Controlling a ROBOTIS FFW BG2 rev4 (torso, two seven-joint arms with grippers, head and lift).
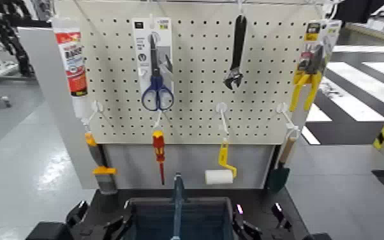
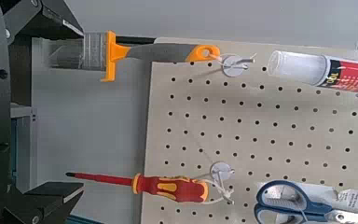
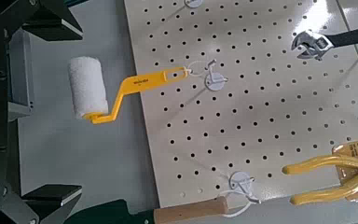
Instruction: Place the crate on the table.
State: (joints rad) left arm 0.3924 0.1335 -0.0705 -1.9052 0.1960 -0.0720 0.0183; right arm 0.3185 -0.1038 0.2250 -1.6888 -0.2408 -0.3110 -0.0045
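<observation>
The crate (image 1: 150, 220) is a dark bin with a black rim and a blue upright bar (image 1: 177, 204). It sits at the bottom centre of the head view, just in front of the table's grey panel (image 1: 188, 167) and cream pegboard (image 1: 194, 70). The black table top is mostly hidden behind it. My left gripper (image 1: 97, 220) is at the crate's left side and my right gripper (image 1: 258, 220) at its right side. Both wrist views show the fingers (image 2: 51, 21) (image 3: 51, 23) spread wide with nothing between them. I cannot tell whether they touch the crate.
Tools hang on the pegboard: a sealant tube (image 1: 70, 60), scissors (image 1: 156, 70), a wrench (image 1: 236, 54), yellow pliers (image 1: 309, 70), a red screwdriver (image 1: 159, 153), a paint roller (image 1: 220, 173) and an orange-and-grey paintbrush (image 1: 102, 169). Open grey floor lies on both sides.
</observation>
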